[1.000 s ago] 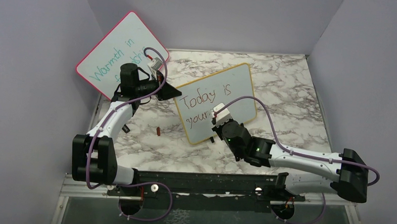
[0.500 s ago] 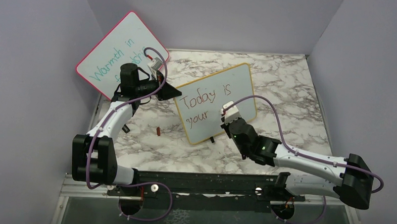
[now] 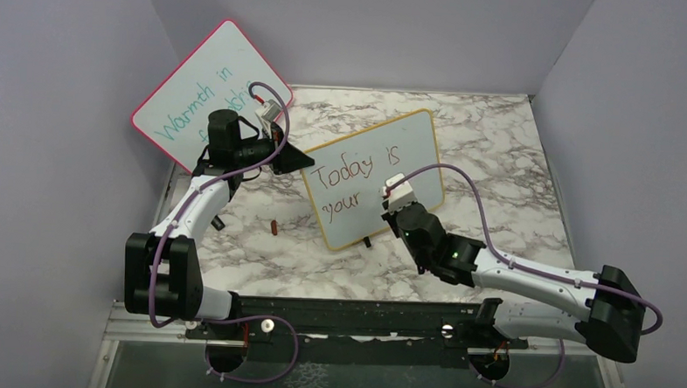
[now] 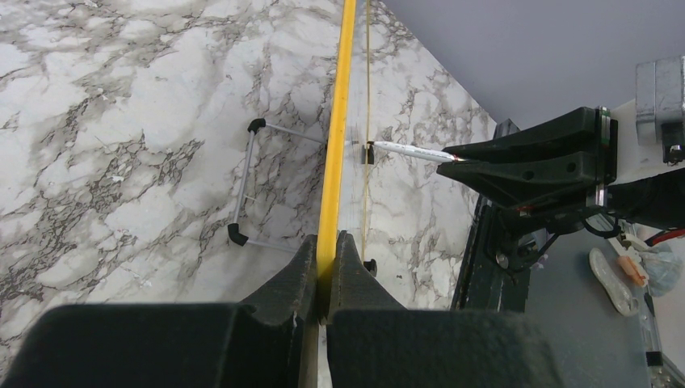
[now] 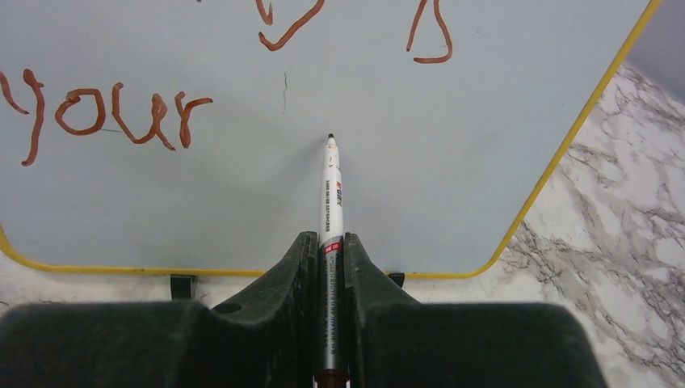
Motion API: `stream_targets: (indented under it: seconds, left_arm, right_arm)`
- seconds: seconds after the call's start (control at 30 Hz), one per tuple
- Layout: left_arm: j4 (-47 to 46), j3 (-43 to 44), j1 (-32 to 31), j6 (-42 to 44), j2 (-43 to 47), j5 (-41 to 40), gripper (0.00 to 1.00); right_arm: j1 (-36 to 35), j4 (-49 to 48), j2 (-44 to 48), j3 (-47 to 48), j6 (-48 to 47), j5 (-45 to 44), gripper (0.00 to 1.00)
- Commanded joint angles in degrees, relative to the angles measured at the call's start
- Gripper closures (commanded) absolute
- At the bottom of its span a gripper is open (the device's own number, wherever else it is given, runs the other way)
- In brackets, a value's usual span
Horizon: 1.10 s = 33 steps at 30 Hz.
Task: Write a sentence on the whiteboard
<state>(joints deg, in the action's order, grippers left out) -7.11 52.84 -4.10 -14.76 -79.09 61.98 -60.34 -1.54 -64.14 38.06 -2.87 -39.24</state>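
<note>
- The whiteboard (image 3: pixel 417 140) stands tilted back near the middle of the marble table (image 3: pixel 499 166). It has a yellow frame and rounded corners.
- The sentence (image 3: pixel 345 174) is red-brown handwriting and reads "Today is" above "your".
- The marker (image 5: pixel 332 194) points at the bare board face just right of "your". Whether its tip touches cannot be told.
- The right gripper (image 5: pixel 329 242) is closed narrowly on the marker's barrel.
- The left gripper (image 4: pixel 325 245) pinches the board's yellow edge at its left corner.
- A pink-framed board (image 3: pixel 196 74) with teal writing leans at the left wall.
- A second ago the right gripper was just right of "your". It now sits further right, and the whole word still shows.
- The left arm and the whiteboard are unchanged.
</note>
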Motion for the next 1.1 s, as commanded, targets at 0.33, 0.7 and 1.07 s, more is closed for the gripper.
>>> stream_targets:
  seconds: [0.33,0.7,1.07]
  left_arm:
    - [4.08,-0.21,0.13,4.39,-1.35,-3.35,1.0]
    - [4.1,-0.19,0.12,4.39,-1.45,-3.35,1.0]
    - [4.04,-0.26,0.18,4.39,-1.52,-3.44,1.0]
  right_arm:
    - [0.92,-5.39,-2.56,1.17,-2.1,2.35,1.0]
    - [0.94,-5.13,-2.0,1.29,-2.97,5.13,1.0]
    - [0.92,0.43,-0.68,0.81,-1.12,8.21,1.0]
